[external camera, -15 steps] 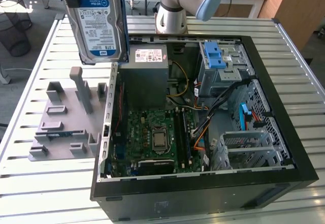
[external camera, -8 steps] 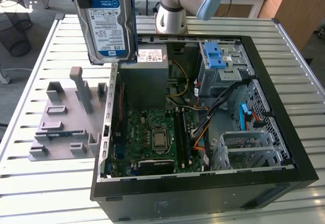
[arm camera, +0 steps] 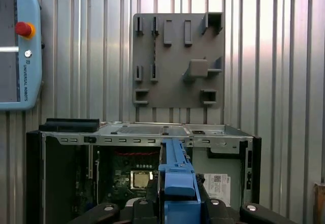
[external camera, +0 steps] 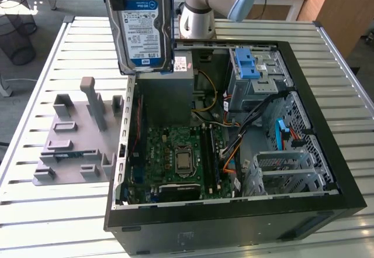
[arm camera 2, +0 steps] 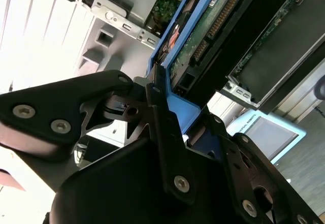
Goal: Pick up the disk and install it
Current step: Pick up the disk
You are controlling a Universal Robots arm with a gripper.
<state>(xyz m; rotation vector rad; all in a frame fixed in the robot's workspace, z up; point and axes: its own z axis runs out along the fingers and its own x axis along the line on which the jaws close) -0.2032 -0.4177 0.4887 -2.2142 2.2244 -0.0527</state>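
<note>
The disk (external camera: 142,27) hangs upright in the air above the back left corner of the open computer case (external camera: 234,223), its white-and-blue label facing the exterior view and blue rails along its sides. In the second wrist view my gripper (arm camera 2: 163,107) is shut on the disk's blue rail, and the disk's green circuit board (arm camera 2: 203,31) runs away from the black fingers (arm camera 2: 96,102). In the first wrist view the disk (arm camera: 177,176) shows edge-on between the gripper's black links, over the case. The blue-latched drive bay (external camera: 250,65) stands at the case's back.
A grey fixture plate (external camera: 76,135) with upright pegs lies on the slatted table (external camera: 58,223) at the exterior view's left of the case. Inside the case are the motherboard (external camera: 181,155), cables and a metal cage (external camera: 286,167). A teach pendant (arm camera: 18,46) lies on the table.
</note>
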